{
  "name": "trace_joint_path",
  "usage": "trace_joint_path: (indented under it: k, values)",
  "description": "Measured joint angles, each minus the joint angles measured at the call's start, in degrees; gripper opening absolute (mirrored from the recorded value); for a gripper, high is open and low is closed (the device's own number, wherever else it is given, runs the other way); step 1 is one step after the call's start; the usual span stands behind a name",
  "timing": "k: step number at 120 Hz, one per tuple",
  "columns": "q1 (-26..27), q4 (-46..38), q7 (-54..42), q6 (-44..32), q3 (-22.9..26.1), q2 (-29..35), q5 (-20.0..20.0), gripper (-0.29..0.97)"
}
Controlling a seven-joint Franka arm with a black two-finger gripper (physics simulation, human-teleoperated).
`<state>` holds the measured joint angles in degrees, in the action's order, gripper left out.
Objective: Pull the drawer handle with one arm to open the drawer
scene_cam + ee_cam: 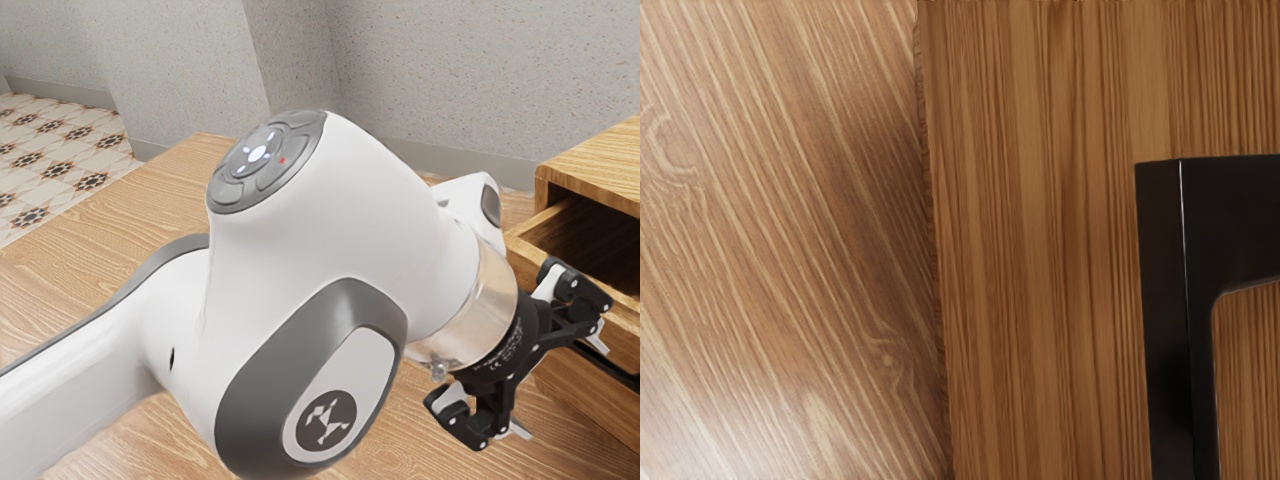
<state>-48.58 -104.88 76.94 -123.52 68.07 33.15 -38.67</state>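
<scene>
A wooden cabinet [600,160] stands at the exterior view's right. Its drawer [575,240] is pulled partly out, so the dark inside shows under the cabinet top. A black handle [612,364] runs along the drawer front [590,400]. My gripper [560,388] hovers just in front of that drawer front, its two black fingers spread wide and open, holding nothing. In the wrist view, the drawer front [1040,250] is close, with the black handle [1175,320] off to one side of my hand.
The wooden tabletop [120,240] stretches to the exterior view's left and shows beside the drawer front as the tabletop [770,250] in the wrist view. My own white arm [330,290] hides much of the table's middle. A grey wall and tiled floor lie behind.
</scene>
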Motion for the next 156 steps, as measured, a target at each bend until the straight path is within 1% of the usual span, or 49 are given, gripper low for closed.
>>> trace_joint_path:
  k: [12,47,79,91,99,137,156]
  values:
    - [1.94,-1.63,-0.07,-0.09,-1.29,0.25,-0.04,0.65]
    - [12.25,-7.97,-0.22,-0.19,-10.38,2.03,0.03,0.65]
    - [20.33,-13.17,-0.3,-0.2,-17.11,5.32,0.05,0.65]
    - [21.84,-14.6,-0.31,-0.21,-18.22,6.47,0.04,0.65]
    - [23.92,-15.9,-0.33,-0.2,-20.03,7.07,0.02,0.65]
    - [30.92,-21.04,-0.34,-0.09,-25.66,10.24,0.08,0.65]
    - [34.05,-23.44,-0.35,0.01,-27.8,12.45,0.09,0.65]
